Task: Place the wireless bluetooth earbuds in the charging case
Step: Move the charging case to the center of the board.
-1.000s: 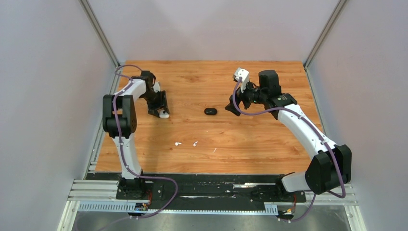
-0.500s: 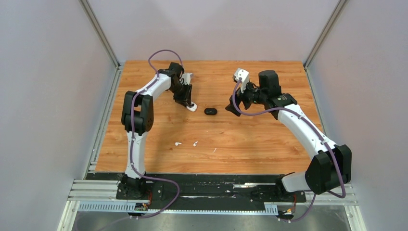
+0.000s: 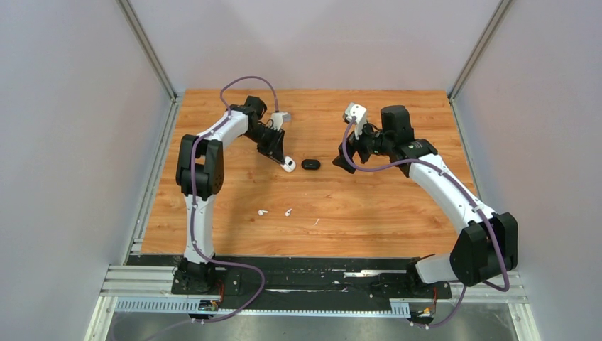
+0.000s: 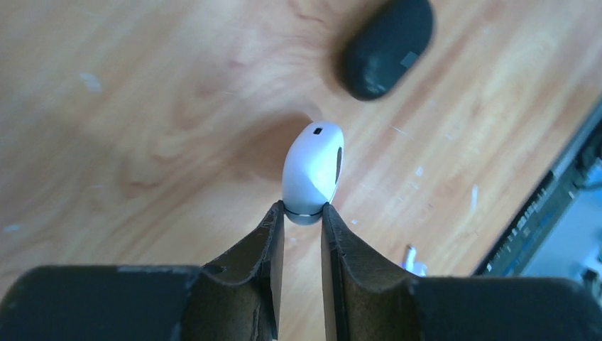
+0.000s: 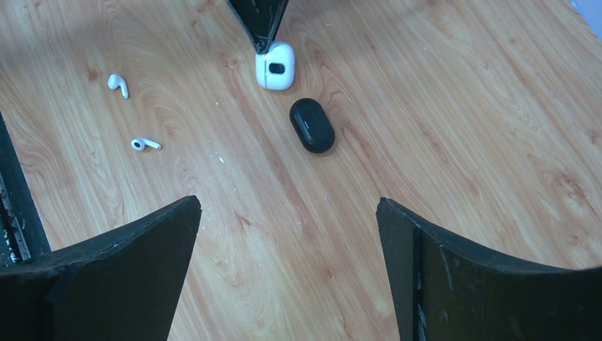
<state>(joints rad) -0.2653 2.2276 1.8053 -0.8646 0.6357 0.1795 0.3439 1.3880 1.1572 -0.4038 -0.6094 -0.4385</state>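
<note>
My left gripper is shut on a small rounded white charging case, holding it by its end just above the table. The case also shows in the top view and the right wrist view. The two white earbuds lie apart on the wood nearer the front; the right wrist view shows both. My right gripper is open and empty, right of the case and above the table.
A black oval case lies right beside the white case. A thin white fleck lies right of the earbuds. Grey walls stand on three sides of the wooden table.
My left arm has swung from the table's left edge toward the middle, carrying the white case up beside the black oval case. The right arm has barely moved.
</note>
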